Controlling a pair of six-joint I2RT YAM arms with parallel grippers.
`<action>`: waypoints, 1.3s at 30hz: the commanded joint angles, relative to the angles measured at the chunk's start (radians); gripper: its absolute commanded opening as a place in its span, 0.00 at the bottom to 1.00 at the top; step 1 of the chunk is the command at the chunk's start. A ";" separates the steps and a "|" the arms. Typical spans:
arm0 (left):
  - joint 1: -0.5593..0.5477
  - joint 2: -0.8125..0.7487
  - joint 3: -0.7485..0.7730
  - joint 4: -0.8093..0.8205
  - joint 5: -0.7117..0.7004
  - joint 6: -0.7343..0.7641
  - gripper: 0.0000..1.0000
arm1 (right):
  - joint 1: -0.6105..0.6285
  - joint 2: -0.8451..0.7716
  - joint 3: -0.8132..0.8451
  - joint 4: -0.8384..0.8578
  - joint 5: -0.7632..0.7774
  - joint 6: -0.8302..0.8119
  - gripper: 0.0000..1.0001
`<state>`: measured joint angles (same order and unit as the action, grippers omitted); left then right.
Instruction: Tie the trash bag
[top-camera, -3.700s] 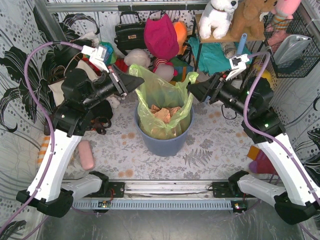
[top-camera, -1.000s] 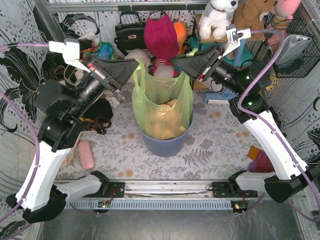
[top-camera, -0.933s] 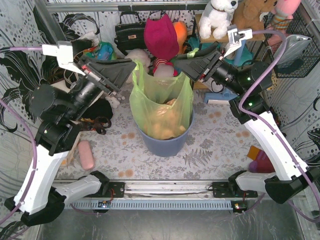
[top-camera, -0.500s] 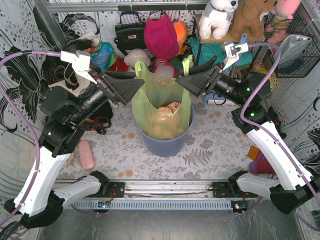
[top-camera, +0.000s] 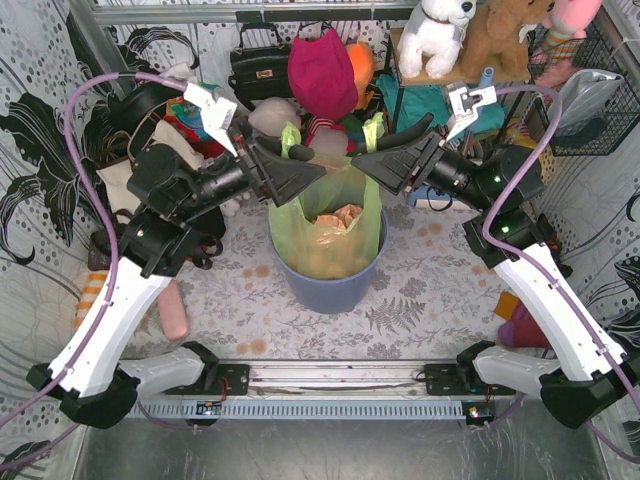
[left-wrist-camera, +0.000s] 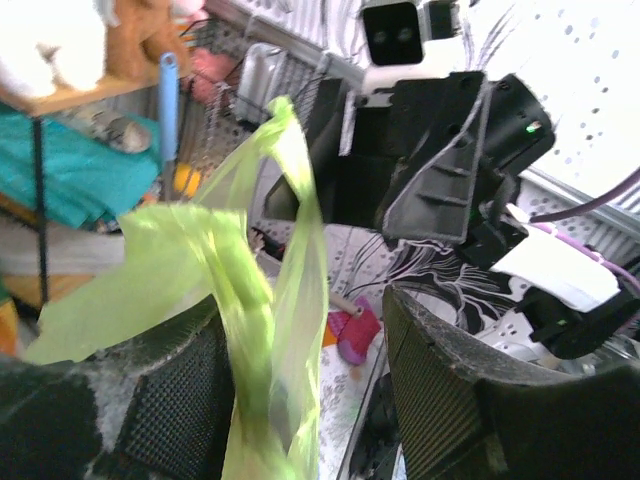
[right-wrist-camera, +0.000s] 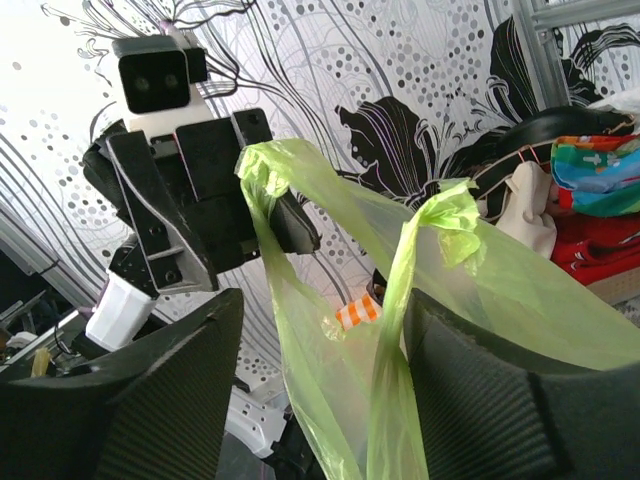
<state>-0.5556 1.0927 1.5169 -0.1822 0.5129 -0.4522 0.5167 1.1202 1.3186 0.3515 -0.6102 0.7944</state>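
- Since half a second ago, the left gripper (top-camera: 308, 165) has swung right and now sits over the left rim of the trash bag (top-camera: 300, 220); the right gripper (top-camera: 368, 155) has hardly shifted.
- A second ago the bag was drawn up tall. It still stands up out of the blue-grey bin (top-camera: 330, 285) at mid-table.
- Bag stands upright with its long axis vertical and its mouth up. Two loop handles rise at the far side of the mouth, one between the jaws of each gripper.
- Tan paper (top-camera: 335, 215) shows inside the mouth.
- Left gripper (left-wrist-camera: 300, 330): jaws well apart, with a strip of the bag (left-wrist-camera: 290, 250) passing between them, closer to one pad. Whether it touches cannot be told, as the plastic is blurred.
- Right gripper (right-wrist-camera: 325, 310): jaws well apart. One green strip of the bag (right-wrist-camera: 330, 330) runs up between the pads, and it is not pinched.
- Hidden: the bag's lower part is behind the bin wall, and its left rim is under the left gripper in the top view. Both wrist views cut the strips off at the bottom edge.
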 joint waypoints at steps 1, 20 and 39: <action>-0.004 0.043 0.035 0.291 0.143 -0.087 0.63 | 0.004 0.034 0.071 0.034 -0.024 0.031 0.61; -0.004 -0.149 -0.095 0.266 -0.271 -0.009 0.62 | 0.004 0.075 0.126 0.032 0.117 0.043 0.52; -0.004 -0.170 -0.054 0.026 -0.119 -0.012 0.62 | 0.003 0.092 0.092 0.072 -0.042 0.052 0.55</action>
<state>-0.5560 0.9314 1.4101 -0.0742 0.3393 -0.4843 0.5167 1.2015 1.3640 0.3531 -0.5903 0.8307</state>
